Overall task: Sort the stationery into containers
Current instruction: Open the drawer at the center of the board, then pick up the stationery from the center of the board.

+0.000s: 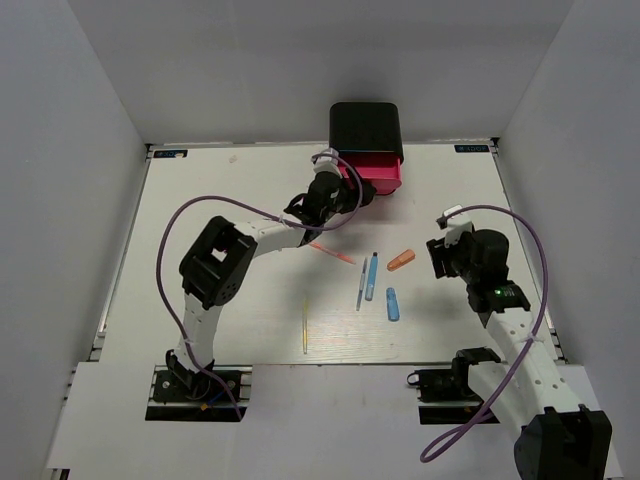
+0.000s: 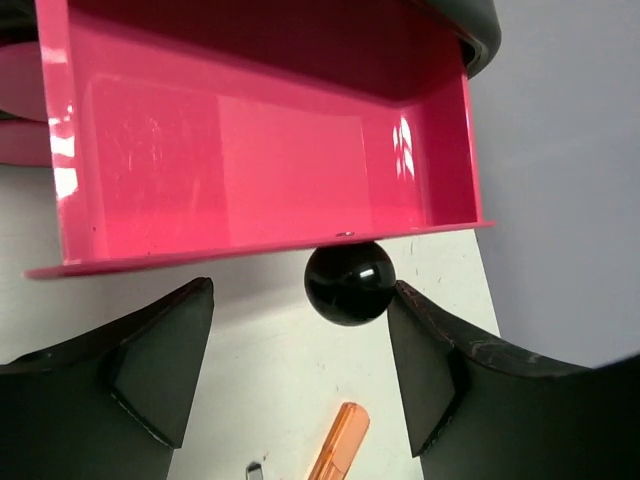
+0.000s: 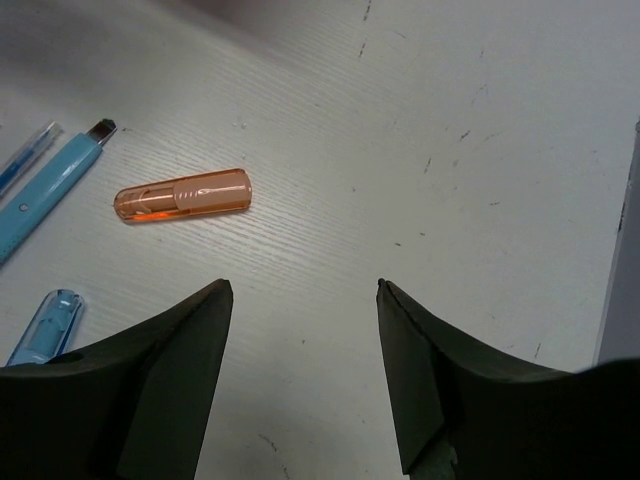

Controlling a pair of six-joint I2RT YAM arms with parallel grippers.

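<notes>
Pink drawer [image 1: 377, 172] stands open from the black cabinet [image 1: 366, 128] at the far edge of the desk [image 1: 200, 220]; its inside, as the left wrist view shows it, is bare. No item is sorted yet: yellow stick [image 1: 305, 325], pink-orange pen [image 1: 331, 252], grey pen [image 1: 361, 288], marker [image 1: 371, 276], blue stub [image 1: 392, 304] and orange stub [image 1: 401, 260] all lie on the desk, apart from the drawer (six left to move, by this count). Left gripper [image 2: 300, 290] is spread wide with the drawer's knob [image 2: 349, 283] between its fingers, apparently untouched; it holds nothing. Right gripper [image 3: 303, 290] hangs part open over bare desk near the orange stub, empty.
</notes>
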